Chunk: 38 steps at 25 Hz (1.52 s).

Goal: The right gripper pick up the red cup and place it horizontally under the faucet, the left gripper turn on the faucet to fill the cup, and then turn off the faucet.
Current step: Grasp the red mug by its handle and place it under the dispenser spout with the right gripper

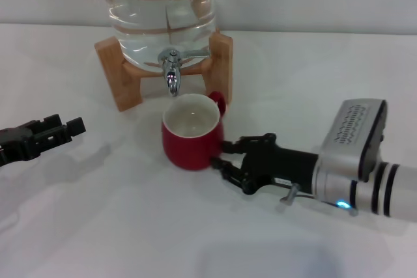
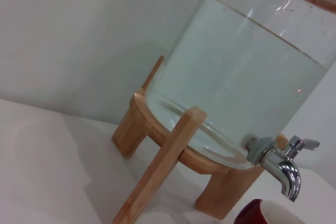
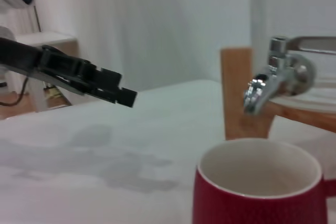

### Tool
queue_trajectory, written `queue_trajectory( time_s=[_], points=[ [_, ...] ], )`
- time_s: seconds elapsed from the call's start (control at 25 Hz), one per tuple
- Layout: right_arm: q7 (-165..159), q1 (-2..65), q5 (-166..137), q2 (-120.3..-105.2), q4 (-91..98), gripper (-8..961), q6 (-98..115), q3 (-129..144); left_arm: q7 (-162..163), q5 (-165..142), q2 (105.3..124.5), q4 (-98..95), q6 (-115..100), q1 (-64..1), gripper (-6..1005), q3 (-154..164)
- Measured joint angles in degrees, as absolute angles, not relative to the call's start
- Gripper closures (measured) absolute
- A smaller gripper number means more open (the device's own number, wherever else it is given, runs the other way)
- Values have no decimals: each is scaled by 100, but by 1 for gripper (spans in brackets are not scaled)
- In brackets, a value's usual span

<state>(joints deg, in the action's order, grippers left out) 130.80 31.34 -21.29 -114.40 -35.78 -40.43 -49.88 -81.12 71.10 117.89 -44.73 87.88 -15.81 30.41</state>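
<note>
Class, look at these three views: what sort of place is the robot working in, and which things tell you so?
Probably a lab test bench staged as a drinks station, not a real kitchen: a plain white table, a clear water jug on a wooden stand with a chrome faucet, a red cup beneath it, and electronics with cables in the right wrist view's background.

No legible text, brand, number or sign in any view; the small white label on the right gripper [image 1: 229, 163] is too small to read, and the jug [image 1: 161, 4] and cup [image 1: 191, 131] carry no markings
</note>
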Motion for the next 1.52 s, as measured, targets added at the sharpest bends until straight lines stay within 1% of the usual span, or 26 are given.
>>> queue_trajectory(
  time_s=[0.12,1.04,1.2,1.32,1.4,1.44,1.52],
  points=[
    [13102,3183,-2137,-11497,-3578,632,-4016,-4996,-8112,7110,11787,-4474,8788,-1582,152,3041],
    [13134,3282,-2144,-11570,-3642,630,-3767,-5141,-8112,7110,11804,-4474,8843,-1581,152,3064],
    [13099,3229,-2145,-11501,-3728,629,-3862,-5171,-8112,7110,11795,-4474,8849,-1520,152,3044],
    [13096,3063,-2231,-11406,-3962,629,-3885,-5212,-8112,7110,11783,-4474,8852,-1508,152,3041],
    [13068,2940,-2347,-11307,-4174,629,-3866,-5222,-8112,7110,11777,-4473,8847,-1506,152,3041],
    [13008,2833,-2445,-11227,-4353,629,-3864,-5247,-8112,7110,11774,-4474,8840,-1506,151,3040],
    [12882,2687,-2606,-11142,-4558,628,-3869,-5335,-8112,7110,11769,-4474,8824,-1506,151,3040]
  ],
)
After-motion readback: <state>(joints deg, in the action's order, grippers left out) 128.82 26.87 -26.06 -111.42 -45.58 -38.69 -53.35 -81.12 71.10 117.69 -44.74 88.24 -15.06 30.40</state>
